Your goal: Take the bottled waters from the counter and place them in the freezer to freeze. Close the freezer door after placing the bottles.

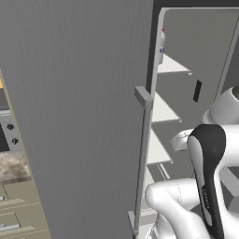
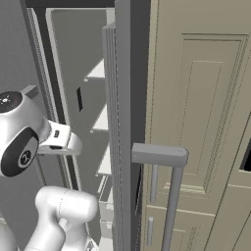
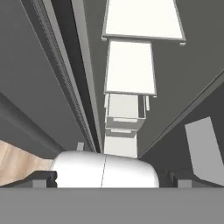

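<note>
While beside freezer door (image 1: 84,116), arm folded

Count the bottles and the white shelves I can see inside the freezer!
Bottle, red cap, half hidden by the door edge: 1
White shelves: 3
Total: 4

White arm (image 2: 29,137) before open freezer (image 2: 68,59), white shelves (image 2: 100,120), beige cabinet (image 2: 201,112) beside it
</note>
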